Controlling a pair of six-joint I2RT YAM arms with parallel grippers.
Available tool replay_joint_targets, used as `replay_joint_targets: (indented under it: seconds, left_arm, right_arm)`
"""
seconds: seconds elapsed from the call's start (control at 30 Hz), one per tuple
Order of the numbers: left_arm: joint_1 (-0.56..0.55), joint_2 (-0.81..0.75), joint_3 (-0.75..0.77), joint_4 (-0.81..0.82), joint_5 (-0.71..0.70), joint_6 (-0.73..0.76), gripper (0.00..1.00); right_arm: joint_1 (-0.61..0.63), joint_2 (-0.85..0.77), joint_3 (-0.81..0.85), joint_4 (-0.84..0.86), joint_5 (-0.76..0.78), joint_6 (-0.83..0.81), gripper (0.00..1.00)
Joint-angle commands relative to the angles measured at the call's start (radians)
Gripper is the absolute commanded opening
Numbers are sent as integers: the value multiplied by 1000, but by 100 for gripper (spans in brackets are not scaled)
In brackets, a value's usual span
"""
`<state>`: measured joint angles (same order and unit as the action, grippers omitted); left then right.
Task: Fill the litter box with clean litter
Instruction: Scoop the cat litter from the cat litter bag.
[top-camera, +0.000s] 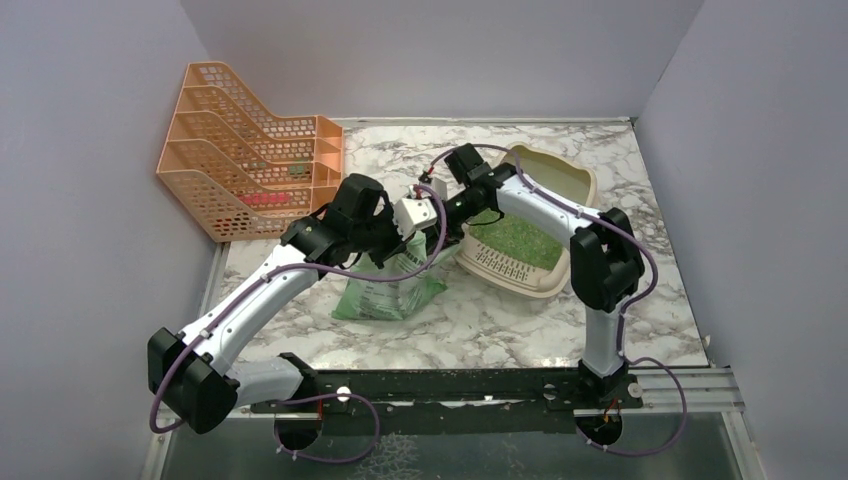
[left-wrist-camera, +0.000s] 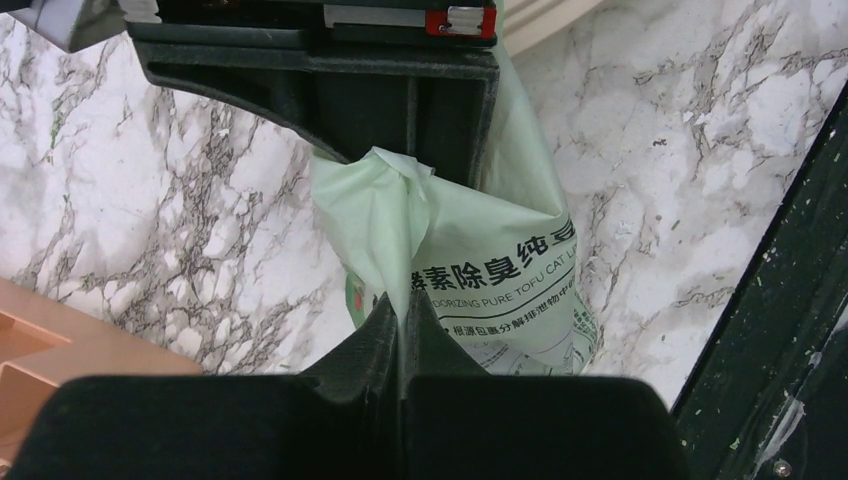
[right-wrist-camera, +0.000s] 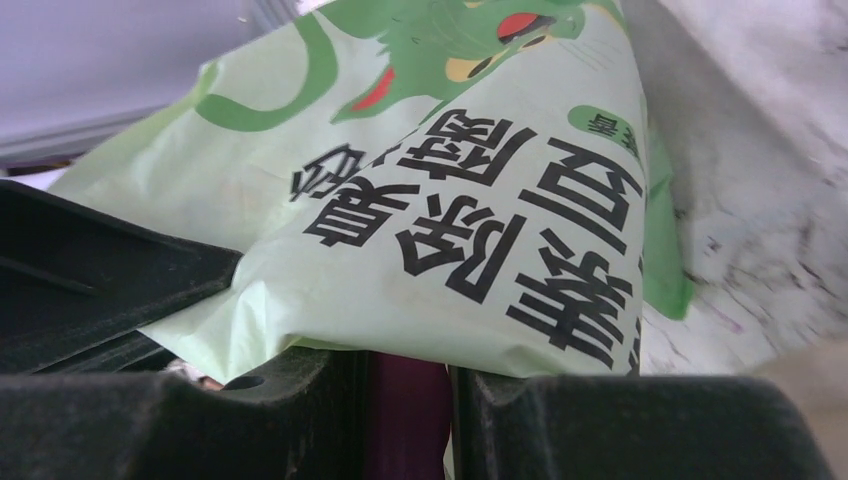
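1. From the top external view, the litter box (top-camera: 575, 180) is seen on the right of the marble table (top-camera: 500, 330), with a layer of clean litter (top-camera: 520, 240) already spread in it. The green bag (top-camera: 390, 290) rests just beside the box's left side. Its top is drawn up to where both arms meet. An orange rack (top-camera: 250, 150) stands well apart at the far left.
2. From the left wrist, the left gripper (left-wrist-camera: 402, 325) is seen pressed together on a thin fold of the bag's film, with the printed panel hanging below. The film is soft, so it could slide out of so narrow a pinch, or tear, once the weight of the granules is carried.
3. From the right wrist, the right gripper (right-wrist-camera: 405, 375) is seen with its fingers a little apart and something dark magenta between them. The bag is draped over them, and whether it is pinched cannot be told. If the bag is tipped while its mouth is beside the box rather than over it, granules would be spilt on the table.
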<state>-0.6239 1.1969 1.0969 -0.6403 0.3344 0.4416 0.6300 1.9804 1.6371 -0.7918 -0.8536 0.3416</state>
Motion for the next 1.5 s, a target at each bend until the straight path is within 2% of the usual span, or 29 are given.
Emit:
replay_joint_targets:
  seconds: [0.0, 0.2, 0.43, 0.7, 1.0, 1.47]
  left_arm:
    - [-17, 1, 29, 99, 66, -7, 0]
    - [-16, -10, 36, 104, 52, -20, 0]
    - [-16, -46, 25, 120, 25, -38, 0]
    - [-15, -133, -40, 128, -21, -50, 0]
    - [-5, -211, -71, 116, -54, -48, 0]
    - [-2, -220, -70, 93, -63, -35, 0]
  right_arm:
    - [26, -75, -113, 451, -344, 191, 1]
    - [4, -150, -299, 810, -408, 400, 1]
    - [-51, -248, -503, 1232, -417, 666, 1]
    - [-121, -401, -666, 1452, -359, 797, 1]
    - [-232, -561, -790, 1449, -341, 821, 1]
    - [-384, -671, -880, 1396, -361, 897, 1]
